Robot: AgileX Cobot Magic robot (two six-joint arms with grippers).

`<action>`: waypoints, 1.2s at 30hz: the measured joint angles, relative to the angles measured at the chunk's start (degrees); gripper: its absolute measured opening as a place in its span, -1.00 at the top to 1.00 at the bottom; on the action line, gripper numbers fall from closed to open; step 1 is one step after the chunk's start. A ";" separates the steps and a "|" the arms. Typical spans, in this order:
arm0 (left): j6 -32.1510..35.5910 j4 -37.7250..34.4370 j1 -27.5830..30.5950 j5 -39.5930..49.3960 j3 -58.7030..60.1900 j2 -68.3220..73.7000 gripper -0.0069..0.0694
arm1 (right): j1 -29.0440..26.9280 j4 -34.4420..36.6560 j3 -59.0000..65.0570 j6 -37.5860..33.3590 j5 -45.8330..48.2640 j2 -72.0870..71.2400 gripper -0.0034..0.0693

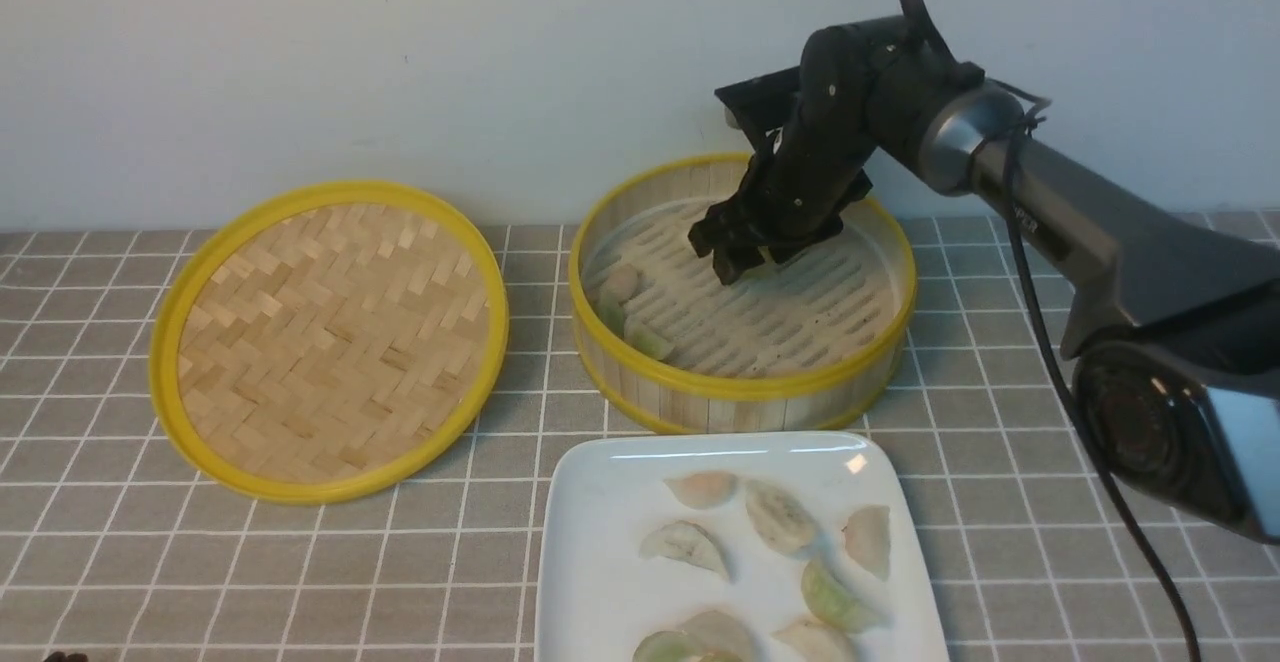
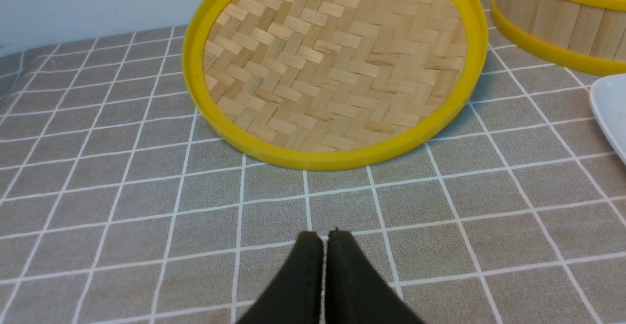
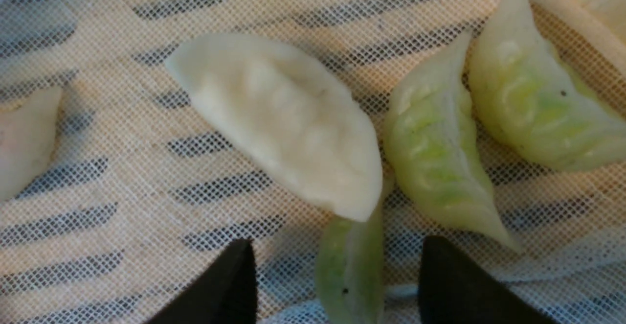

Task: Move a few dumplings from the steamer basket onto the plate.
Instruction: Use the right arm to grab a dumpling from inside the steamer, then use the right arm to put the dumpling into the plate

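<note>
Right fingers (image 3: pixel 215 289) released, straddling pale green crescent dumpling (image 3: pixel 349 270) in round bamboo steamer basket (image 1: pixel 740 387); pinch gently, centred, clear of overlapping cream-white dumpling (image 3: pixel 283 118).

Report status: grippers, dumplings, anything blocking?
Left gripper shut, empty, over tablecloth. Right gripper open inside steamer basket, jaws straddling a green dumpling, not yet gripped. Several dumplings on the plate. White dumpling overlaps the green one's tip.

Left gripper (image 2: pixel 323 237), black fingers (image 2: pixel 303 270) pressed together, above grey grid-patterned table (image 2: pixel 122 192); beyond it a flat woven yellow-rimmed lid (image 2: pixel 337 64), with the steamer basket (image 2: pixel 557 20) wall and white plate (image 2: pixel 611 108) corner partly in frame.
</note>
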 joint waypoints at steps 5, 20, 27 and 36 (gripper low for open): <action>0.00 0.00 0.00 0.00 0.00 0.00 0.83 | -0.13 -0.13 -0.22 1.60 0.09 0.61 0.52; 0.00 0.00 0.00 0.00 0.00 0.00 0.83 | 0.66 4.75 17.47 0.87 4.04 -23.95 0.50; 0.00 0.00 0.00 0.00 0.00 0.00 0.83 | 7.58 6.87 50.64 -0.58 3.96 -43.92 0.50; 0.00 0.00 0.00 0.00 0.00 0.00 0.83 | 14.43 8.19 66.12 -0.25 -7.55 -43.40 0.39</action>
